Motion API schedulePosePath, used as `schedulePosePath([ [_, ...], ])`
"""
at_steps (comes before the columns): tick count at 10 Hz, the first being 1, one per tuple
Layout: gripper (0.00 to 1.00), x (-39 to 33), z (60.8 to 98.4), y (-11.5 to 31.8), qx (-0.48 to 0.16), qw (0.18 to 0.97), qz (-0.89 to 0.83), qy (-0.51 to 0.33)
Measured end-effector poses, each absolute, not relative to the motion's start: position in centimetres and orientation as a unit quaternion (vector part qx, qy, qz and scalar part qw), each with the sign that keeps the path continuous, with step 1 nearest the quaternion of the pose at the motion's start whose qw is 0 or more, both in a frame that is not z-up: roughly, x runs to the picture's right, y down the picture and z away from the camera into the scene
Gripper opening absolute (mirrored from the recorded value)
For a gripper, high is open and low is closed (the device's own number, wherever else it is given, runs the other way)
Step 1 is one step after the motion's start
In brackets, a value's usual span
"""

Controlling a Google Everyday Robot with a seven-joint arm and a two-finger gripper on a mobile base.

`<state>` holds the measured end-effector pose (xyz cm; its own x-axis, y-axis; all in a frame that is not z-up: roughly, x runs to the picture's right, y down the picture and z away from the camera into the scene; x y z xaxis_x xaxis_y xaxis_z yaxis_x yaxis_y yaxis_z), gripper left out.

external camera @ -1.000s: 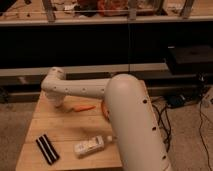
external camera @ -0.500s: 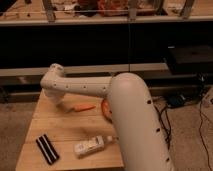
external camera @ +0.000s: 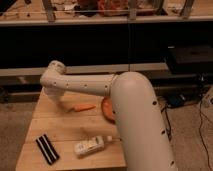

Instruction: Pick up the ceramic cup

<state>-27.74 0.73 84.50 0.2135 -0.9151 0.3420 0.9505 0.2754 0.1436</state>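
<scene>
No ceramic cup shows plainly. A reddish-brown round thing (external camera: 106, 108) lies on the wooden table (external camera: 55, 127), half hidden behind my white arm (external camera: 135, 115); I cannot tell whether it is the cup. The arm reaches from the lower right up to a wrist joint (external camera: 53, 76) above the table's back left. My gripper is in view; it hangs shut below the wrist, above the table.
An orange carrot-like piece (external camera: 82, 107) lies mid-table. A white bottle (external camera: 90, 146) lies on its side near the front edge. A black striped block (external camera: 46, 148) lies front left. Dark shelving (external camera: 100, 45) stands behind the table. Cables (external camera: 202, 125) run on the floor at right.
The arm's wrist has risen slightly above the table's back left. The things on the table have not moved.
</scene>
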Motion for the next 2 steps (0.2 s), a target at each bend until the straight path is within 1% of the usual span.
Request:
schedulePosePath([
  [2, 0.00, -27.52, 84.19, 0.38, -0.044, 0.778, -0.600, -0.181],
])
